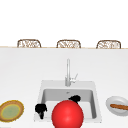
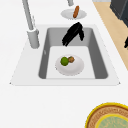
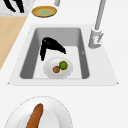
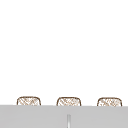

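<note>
- Looking at the front view, you find the left hand (image 1: 40, 109) hanging at the front left rim of the sink (image 1: 93, 86); whether it is open or closed cannot be told. The right hand (image 1: 74, 98) hovers over the basin, half hidden behind a red ball (image 1: 67, 114). On the bench (image 1: 22, 75), a yellow-rimmed plate (image 1: 11, 110) lies to the left and a white dish (image 1: 112, 108) with a sausage (image 1: 119, 106) to the right.
- From the left side view, the right hand is open, its fingers stretched and drooping toward the basin floor. It holds nothing. The white plate (image 2: 75, 70) lies on that floor just beside it, carrying a lime (image 2: 64, 61) and a brown lump (image 2: 71, 59).
- From the right side view, the hand stands above the plate's far edge, apart from it. For a clean grasp I judge you should lower it straight at the rim, keep the plate level so the lime cannot roll, and stay clear of the basin wall.
- In the upper view, three woven chair backs (image 4: 28, 101) stand behind the bench, and the faucet (image 4: 68, 121) tip shows below.
- No brand, label or writing can be read anywhere.
</note>
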`<act>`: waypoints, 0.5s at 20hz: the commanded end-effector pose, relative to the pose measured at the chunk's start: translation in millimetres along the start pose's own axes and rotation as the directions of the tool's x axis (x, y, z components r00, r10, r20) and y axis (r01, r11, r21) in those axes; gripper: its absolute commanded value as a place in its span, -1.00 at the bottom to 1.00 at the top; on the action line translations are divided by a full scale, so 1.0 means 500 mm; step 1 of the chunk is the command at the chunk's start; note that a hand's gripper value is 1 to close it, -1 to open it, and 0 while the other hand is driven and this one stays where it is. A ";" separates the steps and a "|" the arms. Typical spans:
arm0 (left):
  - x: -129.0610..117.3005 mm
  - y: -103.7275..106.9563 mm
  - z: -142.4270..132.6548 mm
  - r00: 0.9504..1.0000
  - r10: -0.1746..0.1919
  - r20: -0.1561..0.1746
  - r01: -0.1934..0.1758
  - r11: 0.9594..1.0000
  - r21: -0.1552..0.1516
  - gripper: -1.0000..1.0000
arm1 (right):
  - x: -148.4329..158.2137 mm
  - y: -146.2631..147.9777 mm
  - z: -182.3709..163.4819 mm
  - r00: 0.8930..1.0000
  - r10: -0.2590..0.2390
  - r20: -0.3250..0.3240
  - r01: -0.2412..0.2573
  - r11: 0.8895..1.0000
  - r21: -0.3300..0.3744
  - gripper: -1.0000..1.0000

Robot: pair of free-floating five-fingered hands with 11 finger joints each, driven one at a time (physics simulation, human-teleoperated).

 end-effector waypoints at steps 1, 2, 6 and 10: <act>0.000 0.000 0.000 1.000 0.000 0.000 0.000 1.000 0.000 0.00 | 0.002 0.041 -0.053 1.000 -0.028 -0.008 0.028 1.000 -0.011 -1.00; 0.000 0.000 0.000 1.000 0.000 0.000 0.000 1.000 0.000 0.00 | 0.006 0.052 -0.066 1.000 -0.025 -0.008 0.025 1.000 -0.012 -1.00; 0.000 0.000 0.000 1.000 0.000 0.000 0.000 1.000 0.000 0.00 | 0.000 0.063 -0.124 1.000 -0.019 -0.004 0.019 0.999 0.031 -1.00; 0.000 0.000 0.000 1.000 0.000 0.000 0.000 1.000 0.000 0.00 | -0.014 0.112 -0.172 1.000 -0.013 0.002 0.013 1.000 0.017 -1.00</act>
